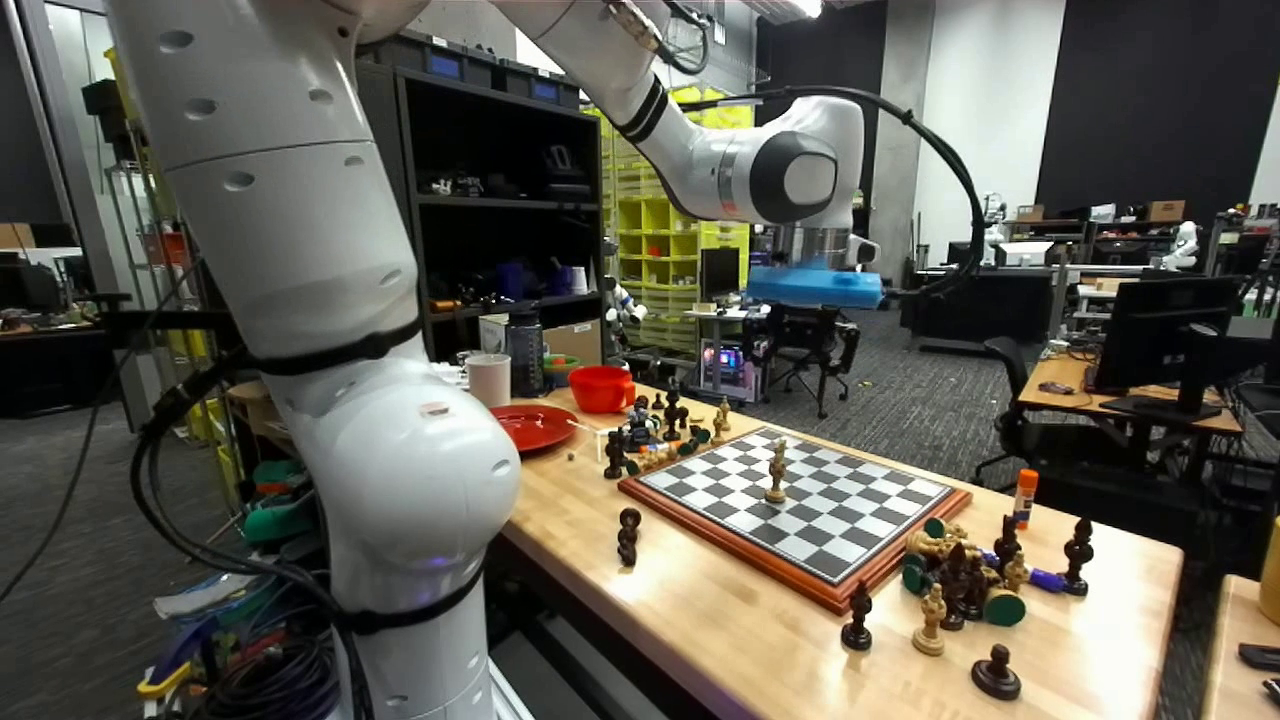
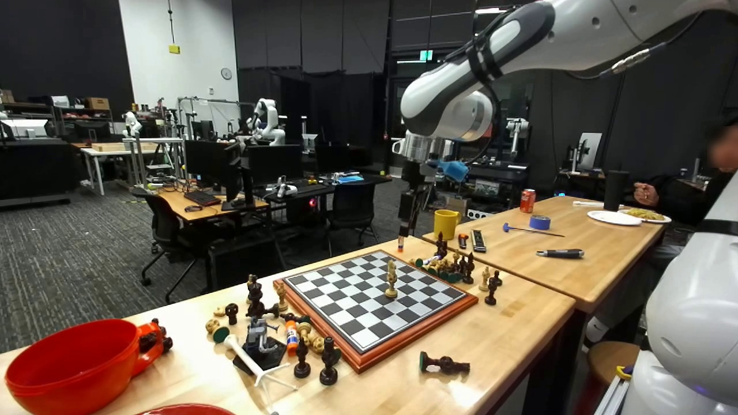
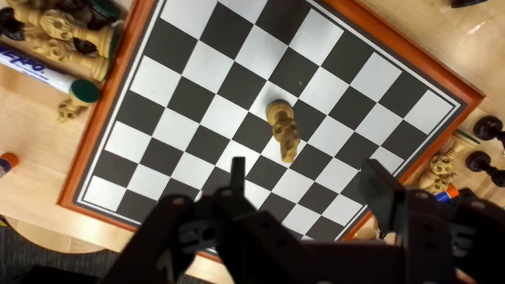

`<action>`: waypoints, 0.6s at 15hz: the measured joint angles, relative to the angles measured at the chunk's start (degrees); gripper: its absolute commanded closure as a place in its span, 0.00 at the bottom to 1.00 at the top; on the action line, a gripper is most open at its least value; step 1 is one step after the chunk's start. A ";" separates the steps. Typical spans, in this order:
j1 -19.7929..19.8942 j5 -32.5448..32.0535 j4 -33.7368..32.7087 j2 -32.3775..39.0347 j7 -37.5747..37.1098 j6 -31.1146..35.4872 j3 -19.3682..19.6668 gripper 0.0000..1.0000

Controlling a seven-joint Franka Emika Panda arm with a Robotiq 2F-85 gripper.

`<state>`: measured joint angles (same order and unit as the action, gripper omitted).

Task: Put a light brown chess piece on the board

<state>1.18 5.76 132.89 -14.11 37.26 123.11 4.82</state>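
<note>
A light brown chess piece (image 1: 776, 473) stands upright on the board (image 1: 740, 552), near its middle, in both exterior views. From above, the wrist view shows this light brown piece (image 3: 285, 130) with its base on a white square. Nothing touches it. My gripper (image 3: 307, 173) is spread wide, its fingers (image 3: 376, 189) apart with only the board seen between them. In an exterior view the gripper (image 2: 406, 227) hangs in the air well above table height, fingers pointing down. Other light brown pieces, such as an upright one (image 1: 930, 620), are on the table beside the board.
Dark and light pieces lie heaped by the board with a marker (image 3: 35, 69); a glue stick (image 1: 1025, 498) stands nearby. More pieces, a small stand (image 2: 259, 346) and a red bowl (image 2: 81, 363) are at the opposite side. One dark piece (image 2: 444, 364) lies toppled by the rim.
</note>
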 measured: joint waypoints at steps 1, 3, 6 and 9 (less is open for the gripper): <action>0.34 -0.35 -0.77 -1.36 -0.72 -1.77 0.63 0.00; 1.60 -2.32 -2.81 -4.04 -3.19 -5.70 1.88 0.00; 4.09 -8.32 -5.95 -7.03 -8.64 -10.60 3.13 0.00; 5.97 -12.85 -8.75 -7.96 -12.77 -14.61 3.65 0.00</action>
<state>7.15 -7.08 124.14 -22.07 24.50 108.50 8.48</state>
